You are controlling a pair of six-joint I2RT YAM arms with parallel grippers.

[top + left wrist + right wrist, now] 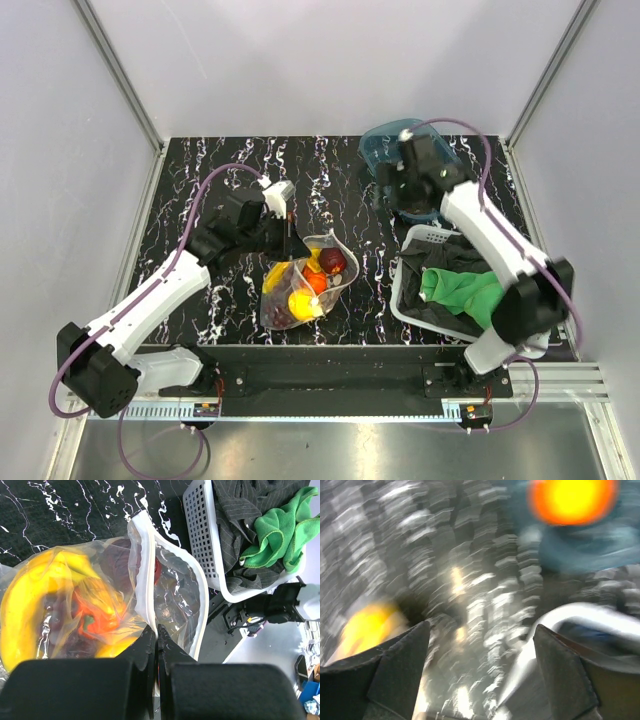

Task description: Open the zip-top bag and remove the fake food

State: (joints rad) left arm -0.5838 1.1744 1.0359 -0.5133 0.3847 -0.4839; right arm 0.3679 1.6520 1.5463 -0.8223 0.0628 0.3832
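With the left gripper [157,632] clamped on the bag [175,600] rim, lift the mouth wide so the open, empty right gripper [481,627] can reach the fruit [95,617] just past the left fingers.

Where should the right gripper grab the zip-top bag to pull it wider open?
Pinch the zip-top bag on its free white zipper strip, opposite where the left gripper is shut on it. Probably come from above on the basket side: that strip bows outward, clear of the fake food.
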